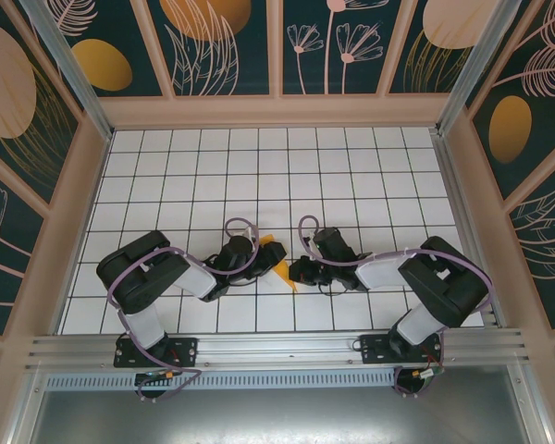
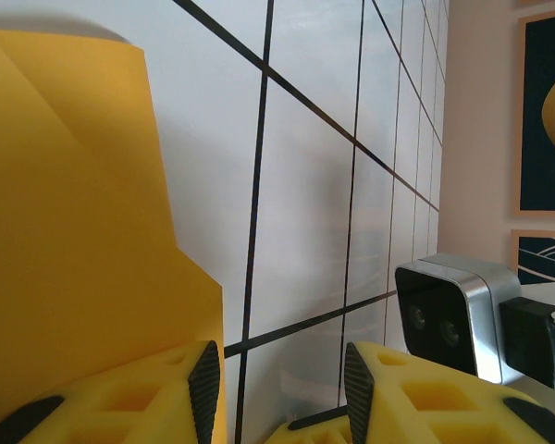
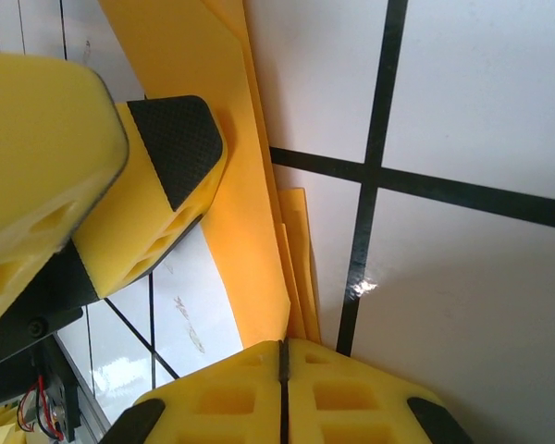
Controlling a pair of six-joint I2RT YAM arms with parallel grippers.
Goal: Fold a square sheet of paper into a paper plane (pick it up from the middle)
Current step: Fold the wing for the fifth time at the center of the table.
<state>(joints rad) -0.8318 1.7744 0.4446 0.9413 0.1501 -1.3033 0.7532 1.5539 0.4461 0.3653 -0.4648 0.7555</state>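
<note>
The folded paper sheet (image 1: 283,271) is at the counter's (image 1: 259,166) near middle, between both arms; right pincer (image 3: 282,356) clamped on its edge; left pincer (image 2: 277,370) half-open, paper beside one finger (image 2: 203,384)

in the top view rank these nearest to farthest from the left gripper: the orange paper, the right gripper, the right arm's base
From the left gripper, top view:
1. orange paper: right at its fingertips, mid-table.
2. right gripper: just past the paper, on the right.
3. right arm's base: on the near edge, far right.
</note>
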